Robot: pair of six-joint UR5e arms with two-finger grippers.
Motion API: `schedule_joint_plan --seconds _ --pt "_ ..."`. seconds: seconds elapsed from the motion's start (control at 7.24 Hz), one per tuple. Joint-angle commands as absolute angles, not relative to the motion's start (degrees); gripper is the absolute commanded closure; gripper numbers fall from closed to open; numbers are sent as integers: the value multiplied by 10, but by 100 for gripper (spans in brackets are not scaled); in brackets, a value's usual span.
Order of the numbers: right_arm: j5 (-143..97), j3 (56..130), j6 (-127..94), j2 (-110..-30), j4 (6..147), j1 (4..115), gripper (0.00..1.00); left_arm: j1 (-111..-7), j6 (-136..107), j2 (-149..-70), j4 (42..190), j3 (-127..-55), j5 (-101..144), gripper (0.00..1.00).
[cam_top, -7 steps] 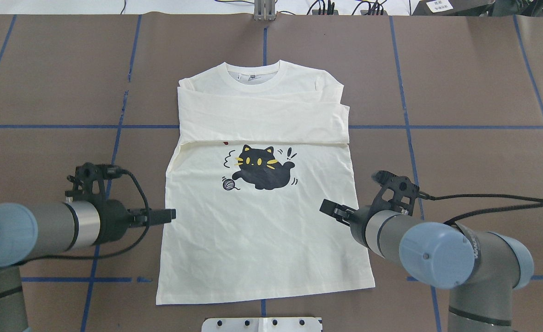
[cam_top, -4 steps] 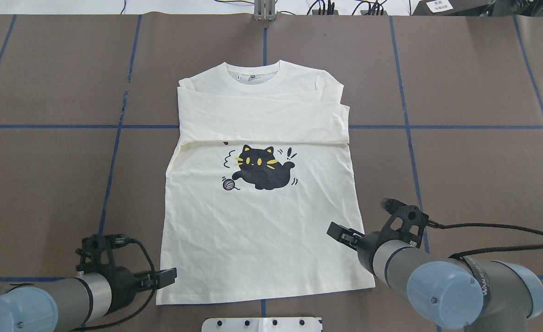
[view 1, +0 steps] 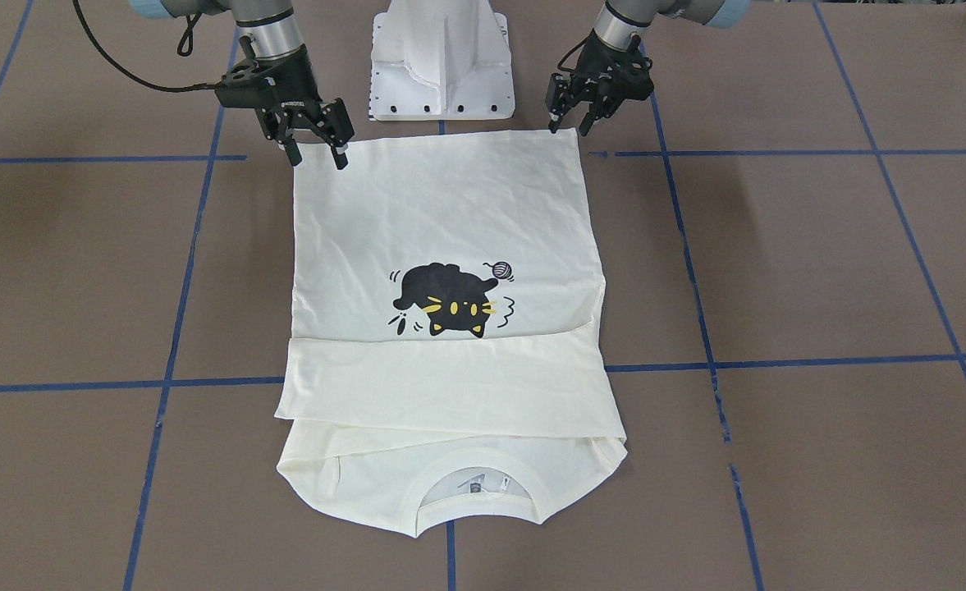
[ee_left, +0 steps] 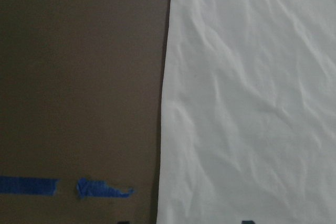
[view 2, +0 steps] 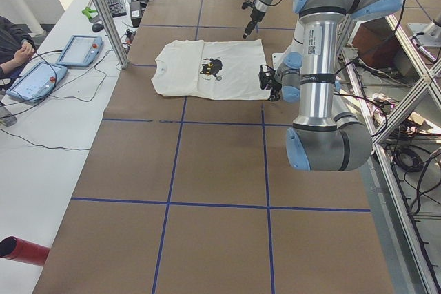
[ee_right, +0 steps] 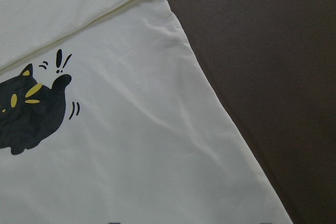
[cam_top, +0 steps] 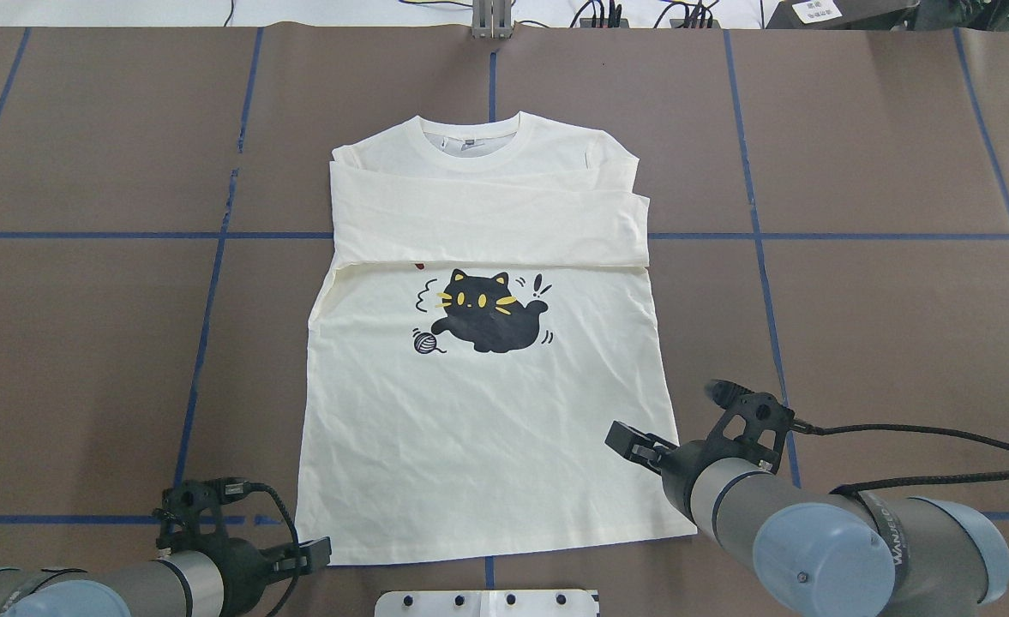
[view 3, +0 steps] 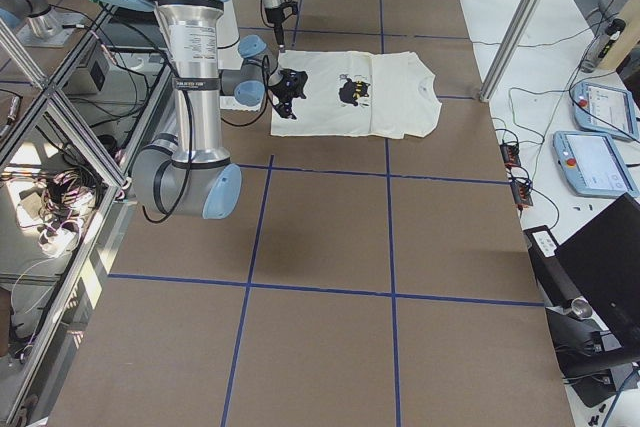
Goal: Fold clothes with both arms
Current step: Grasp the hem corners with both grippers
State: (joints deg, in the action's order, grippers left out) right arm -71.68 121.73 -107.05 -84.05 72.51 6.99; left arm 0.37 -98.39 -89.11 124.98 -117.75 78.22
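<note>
The cream-white shirt [cam_top: 478,428] lies flat, front up, collar at the far side. Its sleeves are folded across the chest, above the black cat print [cam_top: 487,321], and hide the red lettering. My left gripper [cam_top: 315,553] is open and empty just above the hem's left corner; in the front view [view 1: 569,129] its fingertips hover at that corner. My right gripper [cam_top: 620,439] is open and empty over the shirt's right edge near the hem, also seen in the front view [view 1: 317,158]. The wrist views show shirt fabric [ee_left: 252,103] and the print's edge [ee_right: 31,108].
The white metal base plate [cam_top: 487,602] sits right in front of the hem, between the arms. Brown table covering with blue tape lines [cam_top: 204,343] surrounds the shirt. Tablets and cables [view 2: 41,74] lie off the table's far side.
Both grippers have drawn back along the shirt's sides toward the hem. The left one moved much farther, down to the hem corner. The shirt has not moved.
</note>
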Motion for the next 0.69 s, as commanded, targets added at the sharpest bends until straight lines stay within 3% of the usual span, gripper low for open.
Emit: schedule_joint_plan --seconds 0.0,0.55 --pt "-712 1216 -1071 -841 725 69 8 4 -988 -898 1249 -1175 782 41" --pt "-712 1216 -1071 -840 724 69 7 4 -987 -892 1249 -1170 783 41"
